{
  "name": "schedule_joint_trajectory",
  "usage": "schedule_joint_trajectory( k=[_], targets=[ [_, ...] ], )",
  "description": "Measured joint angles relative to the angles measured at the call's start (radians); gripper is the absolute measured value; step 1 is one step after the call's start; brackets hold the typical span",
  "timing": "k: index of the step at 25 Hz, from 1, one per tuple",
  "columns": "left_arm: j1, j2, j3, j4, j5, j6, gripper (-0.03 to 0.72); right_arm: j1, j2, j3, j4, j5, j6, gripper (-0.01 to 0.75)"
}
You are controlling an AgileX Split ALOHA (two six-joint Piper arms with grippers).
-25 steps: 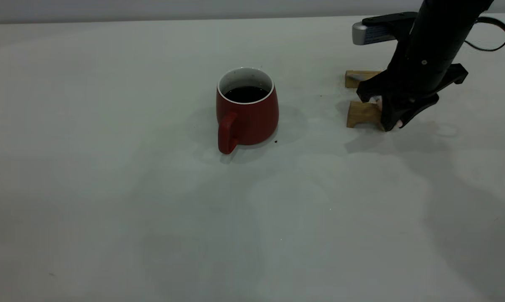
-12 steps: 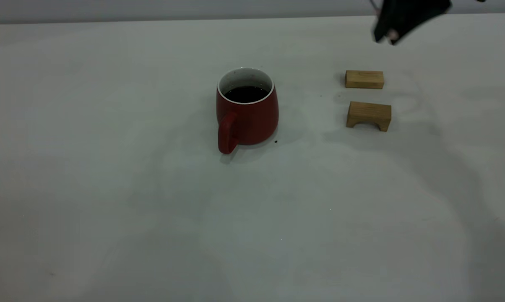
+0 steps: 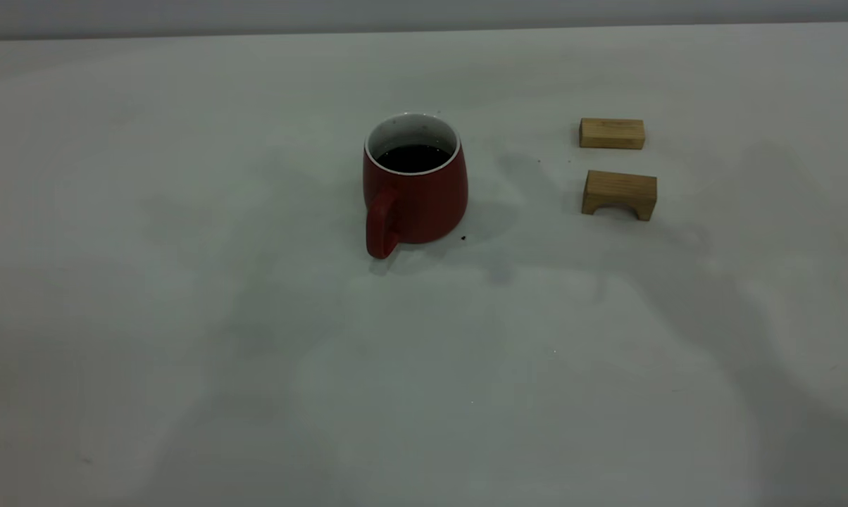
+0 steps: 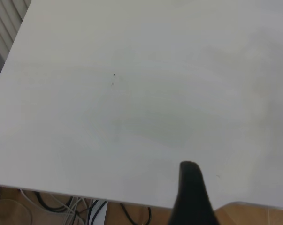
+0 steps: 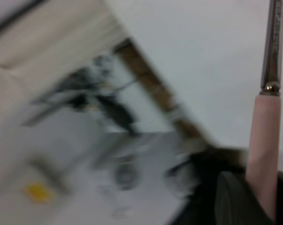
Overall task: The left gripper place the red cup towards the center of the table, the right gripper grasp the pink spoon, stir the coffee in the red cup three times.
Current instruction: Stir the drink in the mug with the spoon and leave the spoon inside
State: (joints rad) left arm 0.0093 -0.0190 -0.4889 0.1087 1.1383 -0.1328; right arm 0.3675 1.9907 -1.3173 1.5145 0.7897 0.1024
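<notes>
The red cup (image 3: 415, 197) stands upright near the middle of the table (image 3: 184, 317), its handle toward the camera, with dark coffee (image 3: 413, 158) inside. Neither arm shows in the exterior view. In the right wrist view my right gripper (image 5: 263, 201) is shut on the pink spoon (image 5: 265, 140). It holds the pink handle, and the grey metal neck points away over the table. The spoon's bowl is out of view. The left wrist view shows only a dark part of my left gripper (image 4: 191, 197) above bare table near its edge, far from the cup.
Two tan wooden blocks lie right of the cup: a flat one (image 3: 612, 133) farther back and an arched one (image 3: 620, 193) nearer. A dark speck (image 3: 463, 238) sits by the cup's base. Cables hang below the table edge (image 4: 85, 197).
The right gripper rose from beside the arched block with the spoon, went to the top right corner, and has now left the exterior view. The cup and blocks have not moved.
</notes>
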Motion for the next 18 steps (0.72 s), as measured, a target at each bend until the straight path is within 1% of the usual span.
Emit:
schedule_joint_trajectory(
  k=[4, 6, 10, 14, 18],
  targets=[
    [0.000, 0.000, 0.000, 0.000, 0.000, 0.000, 0.594, 0.052, 0.053, 0.000, 0.189, -0.016, 0.208, 0.141],
    [0.000, 0.000, 0.000, 0.000, 0.000, 0.000, 0.594, 0.069, 0.077, 0.000, 0.226, -0.019, 0.310, 0.141],
    [0.000, 0.000, 0.000, 0.000, 0.000, 0.000, 0.594, 0.073, 0.130, -0.012, 0.246, -0.039, 0.491, 0.141],
    [0.000, 0.000, 0.000, 0.000, 0.000, 0.000, 0.594, 0.073, 0.193, -0.013, 0.249, -0.063, 0.541, 0.141],
    [0.000, 0.000, 0.000, 0.000, 0.000, 0.000, 0.594, 0.062, 0.281, -0.027, 0.251, -0.085, 0.536, 0.142]
  ],
)
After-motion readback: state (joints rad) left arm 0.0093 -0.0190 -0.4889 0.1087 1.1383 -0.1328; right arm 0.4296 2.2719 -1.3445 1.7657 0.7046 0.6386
